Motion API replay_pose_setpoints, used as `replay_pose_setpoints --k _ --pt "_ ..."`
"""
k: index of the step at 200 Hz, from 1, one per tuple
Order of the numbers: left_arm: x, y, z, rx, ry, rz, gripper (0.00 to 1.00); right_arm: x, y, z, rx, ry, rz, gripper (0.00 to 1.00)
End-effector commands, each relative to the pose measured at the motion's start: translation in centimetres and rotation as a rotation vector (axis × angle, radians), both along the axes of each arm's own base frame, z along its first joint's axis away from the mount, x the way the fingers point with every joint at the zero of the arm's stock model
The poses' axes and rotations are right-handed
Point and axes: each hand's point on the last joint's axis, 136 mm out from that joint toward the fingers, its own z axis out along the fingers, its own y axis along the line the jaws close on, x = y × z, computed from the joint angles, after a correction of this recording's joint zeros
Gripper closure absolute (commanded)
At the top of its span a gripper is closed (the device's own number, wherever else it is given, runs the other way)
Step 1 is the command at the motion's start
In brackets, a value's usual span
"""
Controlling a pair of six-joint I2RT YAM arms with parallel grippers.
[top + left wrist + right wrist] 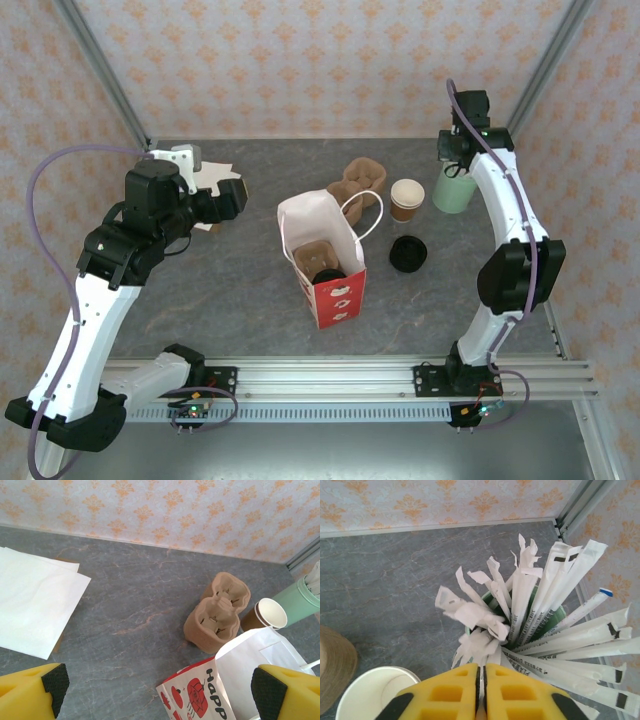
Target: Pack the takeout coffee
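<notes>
Right gripper [481, 674]: pads clenched over stirrers [520, 595] (pinching one? cannot tell) | left gripper [162, 687]: spread wide | takeout coffee cup [407, 198] beside carrier [358, 182], lid [408, 254] off, apart | advice: lift straight up, avoid snagging neighbours

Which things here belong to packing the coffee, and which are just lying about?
For the job: paper cup, lid off; black lid, lying apart from it; paper bag, standing open.

Lying about: cardboard carrier behind the bag; white napkins; green cup of stirrers, though the right gripper hangs shut just above it.
</notes>
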Motion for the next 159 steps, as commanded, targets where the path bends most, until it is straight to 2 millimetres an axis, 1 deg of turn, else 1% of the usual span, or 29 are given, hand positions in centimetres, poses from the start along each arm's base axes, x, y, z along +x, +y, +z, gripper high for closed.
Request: replay_pose_setpoints --k 1,52,71,81,93,120,140,159 --pt "0.2 0.5 -0.2 0.011 -0.001 0.022 0.03 -2.1 -1.3 4.4 -0.043 -0.066 -0.039 0.93" --pt "0.2 0.4 0.0 0.009 -0.007 0.013 0.03 -5.0 -2.7 6.5 -0.119 -0.061 -0.064 0.94" --pt "0.1 0.5 0.1 0.014 -0.009 0.016 0.03 -6.3 -2.5 7.9 -0.106 -0.067 -0.057 0.94" --pt "0.1 0.7 0.1 0.017 -0.011 0.023 0.03 -7.3 -2.4 8.7 -0.091 -0.067 -0.054 0.94" --pt "0.0 1.0 0.0 0.022 -0.014 0.038 0.03 -8.7 -2.2 10.1 -0.065 -0.082 -0.056 0.94" --pt "-0.3 2.0 -0.1 0.034 -0.028 0.088 0.03 -12.0 -0.9 13.5 0.028 -0.149 -0.017 0.94" --pt "-0.4 2.5 -0.2 0.042 -0.039 0.114 0.03 -14.4 0.7 15.9 0.12 -0.203 0.041 0.94" --pt "-0.5 2.8 -0.3 0.045 -0.038 0.127 0.03 -16.4 2.7 17.7 0.222 -0.24 0.119 0.94"
